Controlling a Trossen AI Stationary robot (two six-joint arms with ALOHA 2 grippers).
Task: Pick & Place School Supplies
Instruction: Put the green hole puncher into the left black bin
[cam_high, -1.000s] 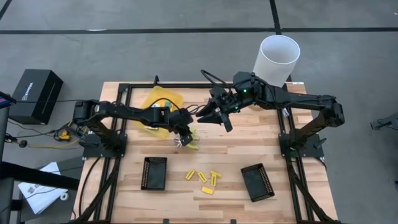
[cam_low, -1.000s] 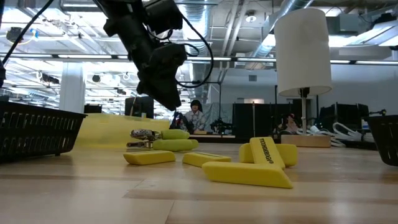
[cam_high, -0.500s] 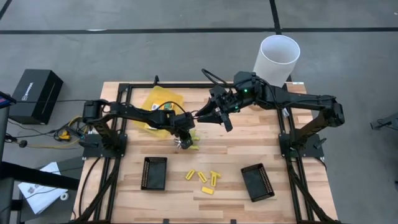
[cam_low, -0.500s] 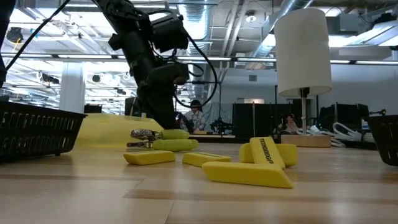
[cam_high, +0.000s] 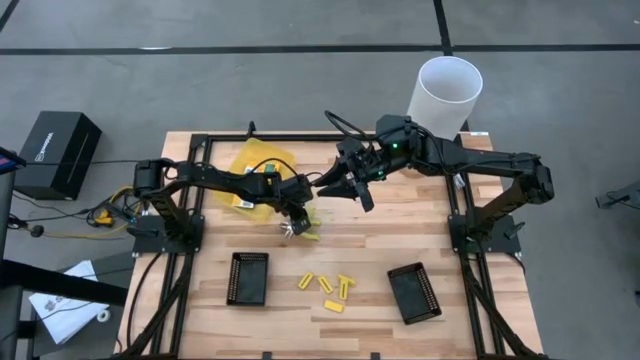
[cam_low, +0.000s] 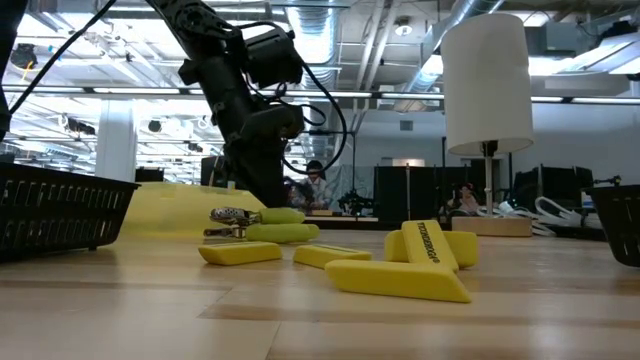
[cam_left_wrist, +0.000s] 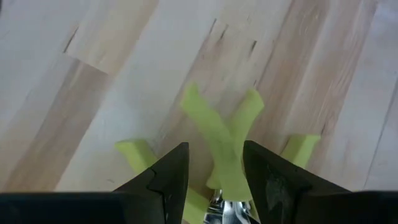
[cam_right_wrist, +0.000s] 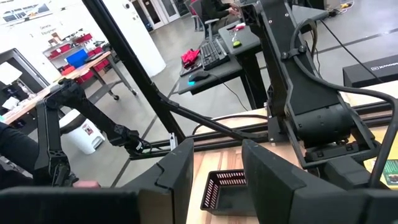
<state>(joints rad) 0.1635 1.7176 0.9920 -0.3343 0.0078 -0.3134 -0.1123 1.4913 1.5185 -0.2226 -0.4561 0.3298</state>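
Seen from above, the wooden table carries two black trays, one toward the left arm's side and one toward the right arm's side, with five small yellow pieces scattered between them. Two overlapping plier-like tools lie near the table's middle, just past a translucent yellow container in which one flat packet shows clearly; how many more packets lie inside cannot be told. The left gripper is down over the tools, its fingers spread apart on either side of two crossed handles. The left wrist view alone shows this closely: the yellow-green handles cross in an X, their free ends pointing away from the camera, the metal heads near the fingertips, and the tools resting flat on the boards. The low view adds what the overhead one cannot: the tools lie level on the table with their long axes running across the picture, metal jaws to the left and handles to the right, behind the yellow pieces, and the left arm comes down onto them from above. The right gripper hangs above the table's far middle, well clear of the tools, its fingers parted around nothing; its wrist view looks out to the room and one black tray.
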